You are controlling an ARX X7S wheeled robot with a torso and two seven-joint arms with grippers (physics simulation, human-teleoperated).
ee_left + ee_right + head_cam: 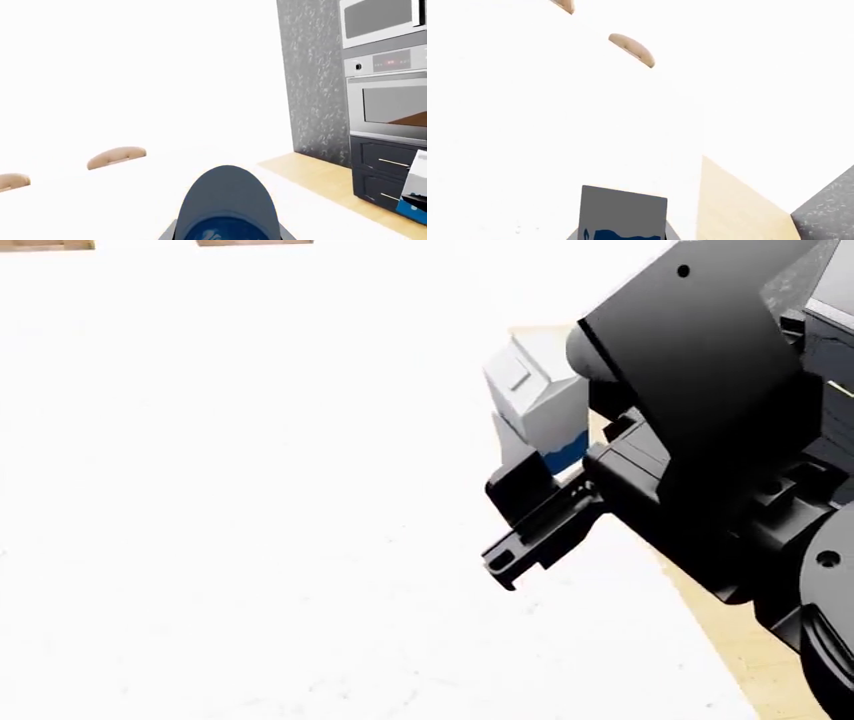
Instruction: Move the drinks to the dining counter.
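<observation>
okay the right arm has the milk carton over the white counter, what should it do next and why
Probably lower the milk carton straight down. The right end effector appears shut on it above the white counter, near its right edge, and contact with the surface can't be confirmed.

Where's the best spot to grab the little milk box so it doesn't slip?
Grab the milk carton low on its body, near the blue band, pinching two flat opposite sides. Come at it from the side, not from above, because the top is a sloped roof shape that the fingers would slide off. The right gripper seems to hold it about there.
</observation>
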